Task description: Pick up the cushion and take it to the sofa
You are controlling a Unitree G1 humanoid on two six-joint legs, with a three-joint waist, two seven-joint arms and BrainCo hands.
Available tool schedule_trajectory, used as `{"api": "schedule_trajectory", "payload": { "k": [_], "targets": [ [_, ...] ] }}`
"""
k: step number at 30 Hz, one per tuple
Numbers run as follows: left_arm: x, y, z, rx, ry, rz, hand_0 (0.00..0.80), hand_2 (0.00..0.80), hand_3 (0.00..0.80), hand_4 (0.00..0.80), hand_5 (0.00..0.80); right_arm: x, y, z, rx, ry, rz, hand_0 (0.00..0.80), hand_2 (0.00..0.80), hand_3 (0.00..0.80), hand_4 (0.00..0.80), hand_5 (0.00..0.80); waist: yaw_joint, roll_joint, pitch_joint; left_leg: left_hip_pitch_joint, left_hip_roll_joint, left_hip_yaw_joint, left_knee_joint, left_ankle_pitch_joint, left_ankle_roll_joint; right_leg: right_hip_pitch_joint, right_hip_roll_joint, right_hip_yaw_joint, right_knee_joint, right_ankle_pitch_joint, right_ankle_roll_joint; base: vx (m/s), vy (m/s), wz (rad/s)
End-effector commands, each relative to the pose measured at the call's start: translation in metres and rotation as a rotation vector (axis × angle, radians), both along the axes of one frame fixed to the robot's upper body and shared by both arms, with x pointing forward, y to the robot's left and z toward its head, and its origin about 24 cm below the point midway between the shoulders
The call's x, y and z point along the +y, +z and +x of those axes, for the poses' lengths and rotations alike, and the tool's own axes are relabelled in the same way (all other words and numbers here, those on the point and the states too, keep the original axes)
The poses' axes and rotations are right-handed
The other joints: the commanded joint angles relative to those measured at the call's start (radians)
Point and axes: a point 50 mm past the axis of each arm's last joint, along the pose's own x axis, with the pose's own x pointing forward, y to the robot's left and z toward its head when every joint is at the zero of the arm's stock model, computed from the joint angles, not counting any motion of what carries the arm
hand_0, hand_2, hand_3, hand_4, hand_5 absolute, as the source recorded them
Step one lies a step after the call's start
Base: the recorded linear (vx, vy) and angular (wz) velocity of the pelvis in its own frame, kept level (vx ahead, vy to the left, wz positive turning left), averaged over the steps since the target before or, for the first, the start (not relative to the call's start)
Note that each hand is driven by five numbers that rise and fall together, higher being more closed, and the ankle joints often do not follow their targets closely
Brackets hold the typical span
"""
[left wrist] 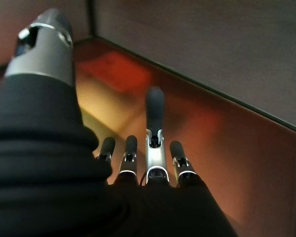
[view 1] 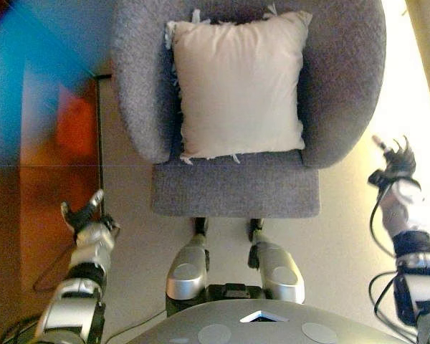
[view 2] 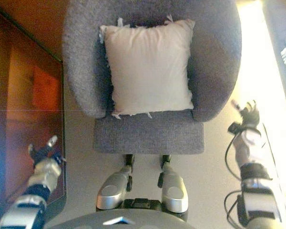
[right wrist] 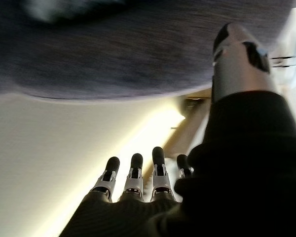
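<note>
While cushion [view 1: 238, 84] rests in grey armchair [view 1: 344, 86], left hand [view 1: 86, 218] and right hand [view 1: 395, 166] flank it, fingers wide, empty.

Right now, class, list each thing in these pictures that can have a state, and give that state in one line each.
Cushion: upright against the armchair's back, resting on the seat, not held.
Armchair: standing on the floor, occupied by the cushion only.
Left robot hand: open, holding nothing, off the armchair's left side.
Right robot hand: open, holding nothing, off the armchair's right side.
</note>
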Motion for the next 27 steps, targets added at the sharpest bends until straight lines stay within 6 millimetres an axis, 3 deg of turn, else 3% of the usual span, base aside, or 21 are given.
{"api": "schedule_trajectory", "payload": {
  "k": [1,6,10,14,16,18,20,27],
  "targets": [
    [-0.014,-0.013,-0.017,0.084,-0.172,0.046,0.000,0.000,0.000,0.000,0.000,0.004,-0.026,-0.032,0.106,-0.014,-0.025,0.000,0.000,0.000,0.000,0.000,0.017,-0.050,-0.181,-0.007,-0.043,0.025,0.067,-0.036,0.004,0.061,-0.044,-0.003,0.061,-0.063,0.058,0.107,-0.045,0.05],
    [-0.040,-0.040,-0.046,0.214,-0.240,-0.089,0.000,0.000,0.000,0.000,0.000,0.040,-0.077,-0.066,0.384,0.097,0.006,0.000,0.000,0.000,0.000,0.000,0.025,-0.059,-0.231,0.053,-0.045,0.022,0.042,-0.040,0.017,0.121,-0.034,-0.003,0.053,-0.072,0.050,0.049,-0.037,0.04],
    [-0.056,-0.065,-0.080,0.448,-0.353,-0.163,0.000,0.000,0.000,0.000,0.000,0.071,-0.127,-0.113,0.724,0.322,0.001,0.000,0.000,0.000,0.000,0.000,0.024,-0.064,-0.274,0.090,-0.047,0.023,0.025,-0.047,0.028,0.150,-0.026,0.011,0.051,-0.082,0.048,0.023,-0.045,0.00],
    [-0.062,-0.079,-0.106,0.603,-0.273,-0.339,0.000,0.000,0.000,0.000,0.000,0.090,-0.153,-0.162,1.054,0.389,0.034,0.000,0.000,0.000,0.000,0.000,0.019,-0.058,-0.297,0.114,-0.045,0.027,0.018,-0.058,0.035,0.173,-0.022,0.024,0.042,-0.088,0.043,0.008,0.000,0.00],
    [-0.072,-0.084,-0.110,0.666,-0.355,-0.424,0.000,0.000,0.000,0.000,0.000,0.098,-0.159,-0.181,1.168,0.396,0.062,0.000,0.000,0.000,0.000,0.000,0.015,-0.054,-0.306,0.121,-0.044,0.033,0.015,-0.063,0.038,0.179,-0.021,0.027,0.037,-0.088,0.041,0.024,-0.001,-0.05],
    [-0.079,-0.086,-0.110,0.703,-0.384,-0.454,0.000,0.000,0.000,0.000,0.000,0.103,-0.161,-0.188,1.203,0.398,0.087,0.000,0.000,0.000,0.000,0.000,0.008,-0.048,-0.311,0.128,-0.043,0.038,0.014,-0.067,0.040,0.182,-0.021,0.034,0.038,-0.089,0.039,0.028,0.016,-0.05],
    [-0.081,-0.087,-0.112,0.720,-0.338,-0.490,0.000,0.000,0.000,0.000,0.000,0.105,-0.160,-0.180,1.190,0.423,0.037,0.000,0.000,0.000,0.000,0.000,-0.002,-0.039,-0.314,0.136,-0.045,0.040,0.014,-0.072,0.041,0.186,-0.022,0.038,0.040,-0.093,0.040,0.029,0.034,-0.04],
    [-0.078,-0.086,-0.115,0.725,-0.339,-0.497,0.000,0.000,0.000,0.000,0.000,0.097,-0.159,-0.182,1.177,0.434,0.010,0.000,0.000,0.000,0.000,0.000,-0.013,-0.041,-0.317,0.141,-0.042,0.053,0.011,-0.078,0.043,0.185,-0.021,0.044,0.034,-0.093,0.044,0.000,0.000,-0.09]
  ]
}}
